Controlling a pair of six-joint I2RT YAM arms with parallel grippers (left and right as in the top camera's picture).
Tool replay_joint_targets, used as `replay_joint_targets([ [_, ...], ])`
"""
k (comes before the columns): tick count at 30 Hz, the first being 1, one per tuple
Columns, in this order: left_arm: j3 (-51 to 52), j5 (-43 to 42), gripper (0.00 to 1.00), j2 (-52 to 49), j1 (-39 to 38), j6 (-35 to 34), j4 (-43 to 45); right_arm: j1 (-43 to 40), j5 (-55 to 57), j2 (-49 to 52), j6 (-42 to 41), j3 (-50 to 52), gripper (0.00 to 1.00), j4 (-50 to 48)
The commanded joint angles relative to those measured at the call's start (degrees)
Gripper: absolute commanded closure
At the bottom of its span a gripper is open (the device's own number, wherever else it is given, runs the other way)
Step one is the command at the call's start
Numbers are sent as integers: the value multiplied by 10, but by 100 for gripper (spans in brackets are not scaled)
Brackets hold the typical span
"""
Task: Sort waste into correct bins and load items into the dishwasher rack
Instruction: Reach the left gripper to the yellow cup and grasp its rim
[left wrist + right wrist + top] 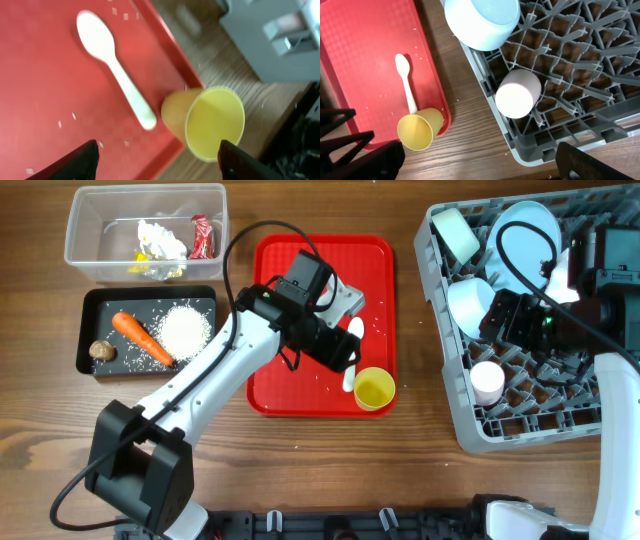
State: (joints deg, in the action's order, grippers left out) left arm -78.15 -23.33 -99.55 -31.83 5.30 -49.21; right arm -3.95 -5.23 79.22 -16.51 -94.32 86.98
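Lying on red tray (280,330): yellow cup (210,122), tipped on its side at the rim; white spoon (117,75) just beside it.
Left gripper (157,162): jaws wide, empty, near the cup.
Right gripper (480,162): jaws wide, empty.
Dishwasher rack (530,155): pink cup (517,93), pale blue bowl (482,22).

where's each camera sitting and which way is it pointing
Overhead: fixed above the table, looking straight down on red tray and dishwasher rack; left arm and right arm show.
Left wrist: on the left arm over the tray, looking down at white spoon and yellow cup; left fingertips at the bottom edge.
Right wrist: over the rack's corner, looking down at pink cup; right fingertips at the bottom.
Shared: both wrist views show the spoon and yellow cup.
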Motion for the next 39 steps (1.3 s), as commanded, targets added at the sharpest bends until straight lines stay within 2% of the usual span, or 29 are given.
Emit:
replay_joint_targets([
  [1, 5, 3, 26, -8, 0, 0, -38, 0, -16, 2, 15, -4, 0, -3],
  [5, 5, 2, 28, -8, -6, 0, -59, 3, -36, 2, 16, 8, 1, -13],
  [16, 5, -6, 29, -35, -71, 0, -42, 7, -38, 2, 22, 21, 0, -19],
  [27, 5, 31, 48, -71, -74, -32, -27, 7, -38, 2, 29, 21, 0, -19],
  [33, 5, 31, 74, -71, -74, -59, 2, 7, -38, 2, 30, 21, 1, -19],
  [39, 5, 31, 73, -79, -83, -61, 12, 7, -38, 2, 30, 21, 1, -19],
])
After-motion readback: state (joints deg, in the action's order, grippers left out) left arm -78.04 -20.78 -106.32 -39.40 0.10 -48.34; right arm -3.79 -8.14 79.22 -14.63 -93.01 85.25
